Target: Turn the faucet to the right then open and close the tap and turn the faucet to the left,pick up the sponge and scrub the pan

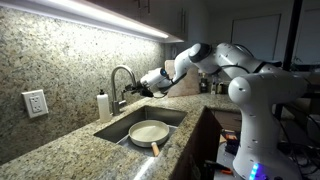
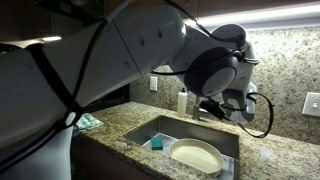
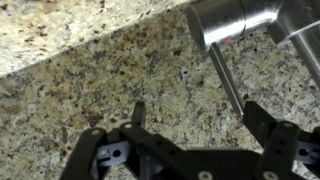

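Observation:
The silver gooseneck faucet (image 1: 122,78) stands behind the sink, next to a white soap bottle (image 1: 103,105). My gripper (image 1: 138,90) is at mid-height beside the faucet. In the wrist view the gripper (image 3: 200,120) is open over the granite counter. The faucet's shiny base (image 3: 228,20) is at the top right, and its thin metal lever (image 3: 228,75) slants down between the fingers, close to the right finger. The cream pan (image 1: 149,131) with a tan handle lies in the sink and shows in both exterior views (image 2: 195,155). The teal sponge (image 2: 155,143) lies in the sink beside the pan.
The steel sink (image 1: 172,116) is sunk into a granite counter (image 1: 60,150) with a granite backsplash. Wall outlets (image 1: 35,103) sit on the backsplash. A pale teal cloth (image 2: 88,122) lies on the counter. My arm (image 2: 130,50) fills much of an exterior view and hides the faucet's upper part there.

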{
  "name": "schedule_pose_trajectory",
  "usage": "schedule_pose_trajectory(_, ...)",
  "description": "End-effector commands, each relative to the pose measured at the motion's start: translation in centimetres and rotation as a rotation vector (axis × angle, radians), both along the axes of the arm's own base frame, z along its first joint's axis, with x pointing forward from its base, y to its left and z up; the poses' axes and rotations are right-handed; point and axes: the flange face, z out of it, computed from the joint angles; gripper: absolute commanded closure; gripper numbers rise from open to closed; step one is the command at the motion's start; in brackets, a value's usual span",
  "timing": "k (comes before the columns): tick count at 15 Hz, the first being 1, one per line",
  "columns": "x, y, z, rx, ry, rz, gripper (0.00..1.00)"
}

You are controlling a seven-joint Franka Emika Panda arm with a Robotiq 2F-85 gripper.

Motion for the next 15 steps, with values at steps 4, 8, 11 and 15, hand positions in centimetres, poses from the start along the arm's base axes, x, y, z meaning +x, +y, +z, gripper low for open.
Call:
schedule_pose_trajectory(4,-0.2,1.0,1.1,-0.003,0.003,0.017,0.00)
schedule_pose_trajectory(8,0.4,1.7,1.4,-0.006,-0.013,0.027,0.00)
schedule_pose_trajectory(11,0.7,1.8,1.4,-0.010,-0.013,0.022,0.00)
schedule_pose_trajectory(15,0.9,1.5,1.5,-0.018,-0.013,0.012,0.00)
